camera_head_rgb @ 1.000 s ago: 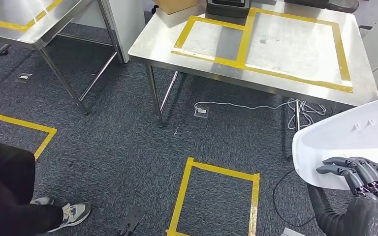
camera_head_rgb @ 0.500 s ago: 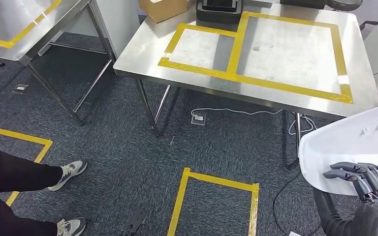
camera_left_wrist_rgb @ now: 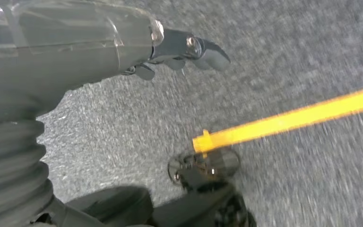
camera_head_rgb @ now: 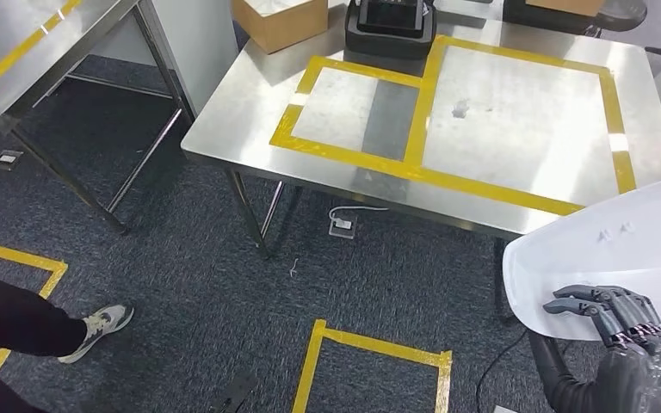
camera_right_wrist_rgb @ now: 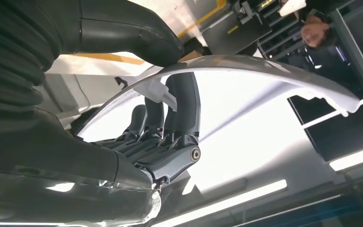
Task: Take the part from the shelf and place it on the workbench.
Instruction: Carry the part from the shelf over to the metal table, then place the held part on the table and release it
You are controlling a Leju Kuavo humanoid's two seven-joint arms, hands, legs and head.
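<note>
1. The right hand (camera_head_rgb: 624, 331) sits low at the right of the head view, its dark fingers (camera_head_rgb: 587, 303) curled over the near rim of a large, smooth white curved plastic part (camera_head_rgb: 611, 249) and clamped on it.
2. In the right wrist view the same fingers (camera_right_wrist_rgb: 182, 101) press against the inner face of the white shell (camera_right_wrist_rgb: 246, 118), with the thick grey thumb on its other side, so the part is pinched between them.
3. The part is held in the air over the dark grey carpet floor (camera_head_rgb: 181, 267), near the front right corner of the stainless steel workbench surface (camera_head_rgb: 241, 129) and not touching it.
4. That surface carries two adjoining rectangles of yellow tape (camera_head_rgb: 426, 99), a smaller one to the left and a larger one to the right.
5. At its far edge stand a brown cardboard box (camera_head_rgb: 280, 21) and a black tray-like device (camera_head_rgb: 389, 26).
6. The left hand (camera_left_wrist_rgb: 170, 52) hangs above the carpet in the left wrist view; its fingers (camera_left_wrist_rgb: 210, 49) are loosely curled with nothing in them, but whether they are apart or together I cannot tell.
7. A yellow tape rectangle (camera_head_rgb: 379, 344) marks the floor in front of the robot.
8. A person's dark trouser leg and grey sneaker (camera_head_rgb: 95, 327) are at the lower left of the head view.
</note>
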